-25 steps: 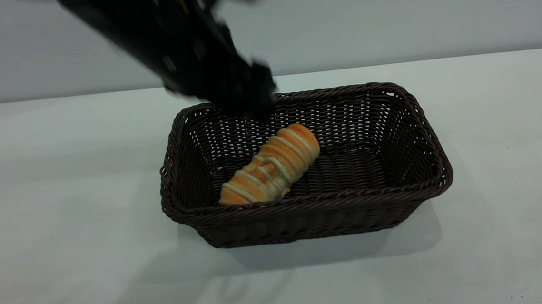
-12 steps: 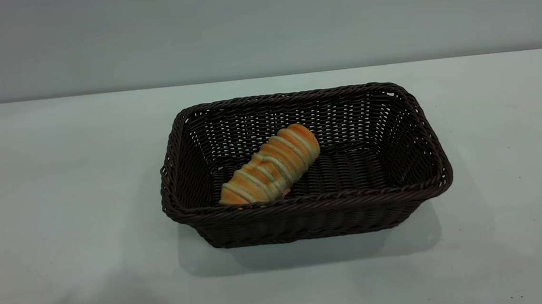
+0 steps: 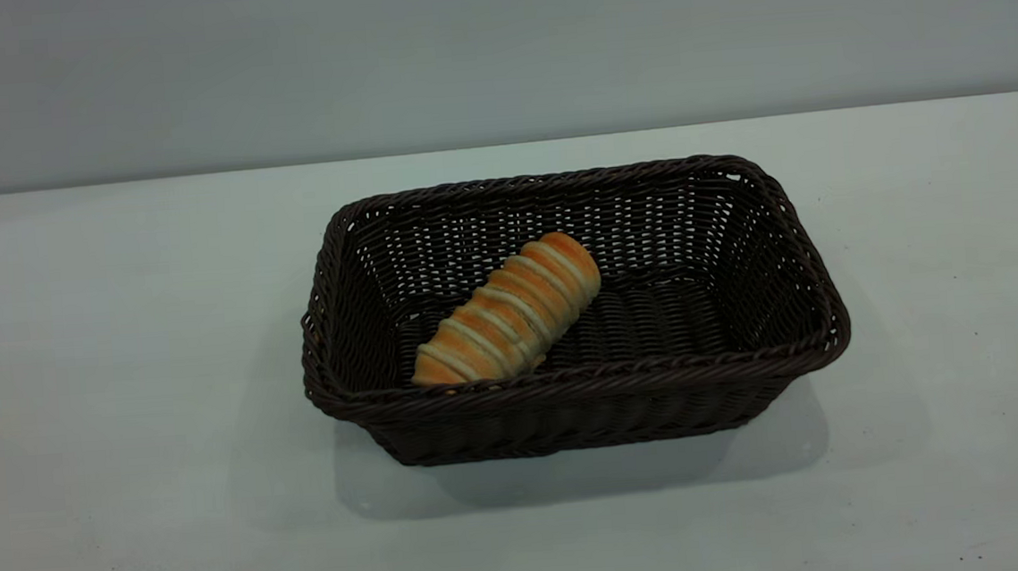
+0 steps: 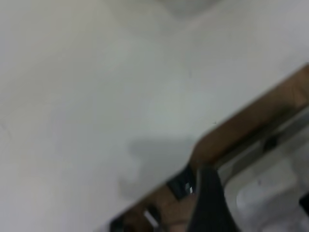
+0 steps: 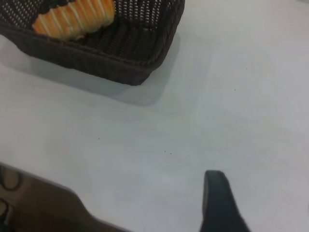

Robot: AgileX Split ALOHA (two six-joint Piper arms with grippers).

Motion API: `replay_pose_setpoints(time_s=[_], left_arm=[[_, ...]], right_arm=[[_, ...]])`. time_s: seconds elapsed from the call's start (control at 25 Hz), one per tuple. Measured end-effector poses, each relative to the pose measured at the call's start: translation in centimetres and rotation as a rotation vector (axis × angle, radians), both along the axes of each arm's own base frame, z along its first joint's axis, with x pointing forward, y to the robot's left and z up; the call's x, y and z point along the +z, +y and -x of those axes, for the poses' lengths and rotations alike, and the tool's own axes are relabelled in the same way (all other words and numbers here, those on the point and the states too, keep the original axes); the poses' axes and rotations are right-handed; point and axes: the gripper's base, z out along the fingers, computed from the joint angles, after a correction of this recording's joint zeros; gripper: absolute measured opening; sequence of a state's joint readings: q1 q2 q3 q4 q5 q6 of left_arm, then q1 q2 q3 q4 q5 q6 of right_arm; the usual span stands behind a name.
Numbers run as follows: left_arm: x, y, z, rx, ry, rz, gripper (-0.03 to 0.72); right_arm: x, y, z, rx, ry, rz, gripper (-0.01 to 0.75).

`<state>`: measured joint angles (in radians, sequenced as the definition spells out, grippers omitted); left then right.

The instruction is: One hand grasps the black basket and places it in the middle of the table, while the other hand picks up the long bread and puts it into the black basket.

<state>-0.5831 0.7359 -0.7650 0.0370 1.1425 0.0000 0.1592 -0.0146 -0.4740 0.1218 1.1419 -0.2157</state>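
Observation:
The black basket point(image 3: 792, 239) stands in the middle of the table point(image 3: 120, 366). The long bread point(image 3: 511, 314) lies slantwise inside it, towards its left half. No arm is in the exterior view. In the right wrist view the basket's corner point(image 5: 145, 63) and the bread point(image 5: 72, 19) show far off. Of my right gripper only one dark finger point(image 5: 216, 195) shows, above bare table, with nothing between the jaws. Of my left gripper only one blurred dark finger point(image 4: 208, 203) shows, over the table's brown edge point(image 4: 251, 125), away from the basket.
A grey wall point(image 3: 492, 45) runs behind the table. The table's brown front edge also shows in the right wrist view point(image 5: 38, 203). Beyond the edge in the left wrist view is pale floor or framework point(image 4: 270, 193).
One second ago the left arm was above the basket's back left, near the bread. It has pulled up and out of the exterior view. Basket and bread have not moved.

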Motion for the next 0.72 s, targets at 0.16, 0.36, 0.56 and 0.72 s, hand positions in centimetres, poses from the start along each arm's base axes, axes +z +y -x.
replay_pose_setpoints(time_s=[0.16,0.36,0.56,0.72], left_arm=[[-3.6,1.3,1.9,0.014,0.049,-0.026,0.549],[-6.1,2.3,3.6,0.016,0.047,-0.011,0.549],[-5.7,2.8,4.4,0.016,-0.031,0.043,0.541],[-5.4,3.2,5.1,0.015,-0.084,0.079,0.539]], right_arm=[[0.0,0.0,0.0,0.0,0.0,-0.001,0.452],[0.0,0.0,0.0,0.0,0.0,-0.001,0.452],[0.0,0.0,0.0,0.0,0.0,-0.001,0.452],[0.0,0.0,0.0,0.0,0.0,-0.001,0.452]])
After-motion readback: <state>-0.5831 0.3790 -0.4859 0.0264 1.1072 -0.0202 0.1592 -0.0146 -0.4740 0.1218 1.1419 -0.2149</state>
